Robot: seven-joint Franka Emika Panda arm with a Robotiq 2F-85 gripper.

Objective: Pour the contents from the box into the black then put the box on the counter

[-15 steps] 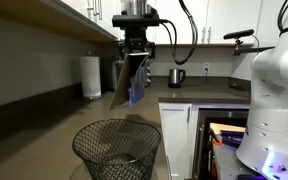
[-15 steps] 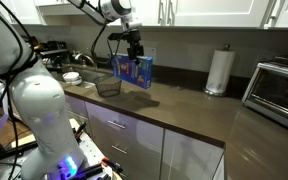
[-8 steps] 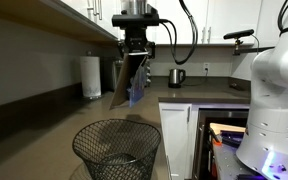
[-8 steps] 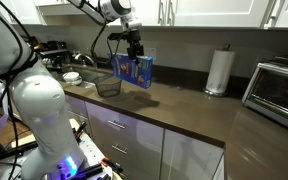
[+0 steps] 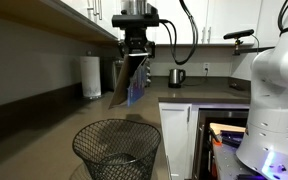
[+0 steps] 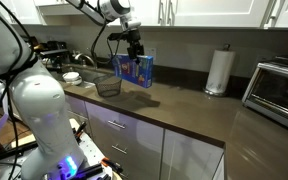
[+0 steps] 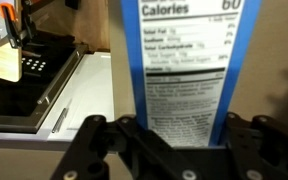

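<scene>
Kitchen desk (image 5: 44,140), dark grey-brown over white cabinets (image 5: 179,135), filling the foreground. Nearest in an exterior view, a round black wire-mesh wastebasket (image 5: 117,148), upright on the desk, rim wider than base. No packets made out through the mesh; too dim to be sure either way.

Above and behind it, a tall blue cardboard box (image 5: 130,82) hanging in the air on a slant, clear of the desk. From the opposite side, lower corner of the box (image 6: 134,69) level with the wastebasket (image 6: 108,87) rim; over the rim or just beside it, cannot tell. Gripper (image 5: 135,58) above, fingers (image 7: 92,150) clamped on the upper end of the box, one on each broad face. From the wrist, nutrition panel (image 7: 179,60) reading with its head away from the fingers, so probably held on its side, mouth facing sideways.

Farther back by the wall, a paper towel roll (image 5: 91,76) and a kettle (image 5: 177,76).

Step in hand, by judgement: the pour, with the set-down not yet done. Next move: mouth squarely over the rim, a steeper tip or a shake until the packets drop. Then across to bare desk beside the wastebasket, down flat, fingers parted only once the box rests.
</scene>
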